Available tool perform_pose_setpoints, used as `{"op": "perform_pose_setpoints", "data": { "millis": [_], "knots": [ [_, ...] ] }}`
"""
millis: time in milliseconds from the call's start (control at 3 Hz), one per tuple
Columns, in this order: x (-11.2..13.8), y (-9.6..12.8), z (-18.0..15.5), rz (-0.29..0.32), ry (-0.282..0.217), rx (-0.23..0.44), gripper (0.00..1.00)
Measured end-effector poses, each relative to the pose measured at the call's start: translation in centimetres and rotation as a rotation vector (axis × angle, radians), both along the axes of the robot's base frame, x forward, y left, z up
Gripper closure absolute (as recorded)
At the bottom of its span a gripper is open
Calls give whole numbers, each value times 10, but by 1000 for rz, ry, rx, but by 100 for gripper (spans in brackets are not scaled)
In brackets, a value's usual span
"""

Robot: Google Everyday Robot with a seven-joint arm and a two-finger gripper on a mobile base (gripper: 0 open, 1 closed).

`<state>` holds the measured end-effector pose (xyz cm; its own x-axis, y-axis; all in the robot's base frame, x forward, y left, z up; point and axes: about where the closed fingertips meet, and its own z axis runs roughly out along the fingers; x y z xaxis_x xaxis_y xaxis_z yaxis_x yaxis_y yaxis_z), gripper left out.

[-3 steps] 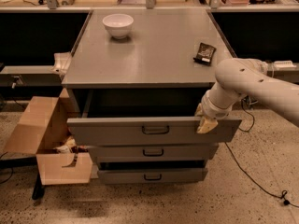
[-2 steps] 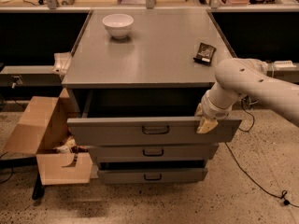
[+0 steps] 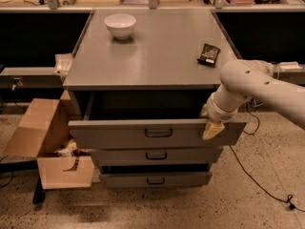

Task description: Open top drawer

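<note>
Inspector: Position of the top drawer [image 3: 114,133]?

Surveyor: It stands partly open, its front forward of the cabinet [image 3: 152,61] and overhanging the two lower drawers [image 3: 124,155]. The black handle [image 3: 158,133] at its centre is untouched.

Inspector: Gripper [image 3: 208,120]?

Surveyor: At the right end of the drawer front, on its upper edge. The jaws are open astride the front panel: one tan finger [image 3: 213,129] lies on the outer face and the other sits behind it.

Inspector: Other items?

Surveyor: White bowl [image 3: 120,26] at the cabinet's rear left and a dark packet [image 3: 208,54] near its right edge. An open cardboard box [image 3: 43,132] stands on the floor to the left.
</note>
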<state>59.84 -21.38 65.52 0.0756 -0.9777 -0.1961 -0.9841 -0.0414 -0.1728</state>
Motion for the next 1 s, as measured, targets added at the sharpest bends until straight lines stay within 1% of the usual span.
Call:
{"op": "perform_pose_setpoints", "data": {
  "millis": [333, 667, 1000],
  "knots": [
    [0, 0, 0, 0, 0, 0, 0],
    [0, 0, 0, 0, 0, 0, 0],
    [-19, -1, -4, 9, 22, 11, 0]
  ]
}}
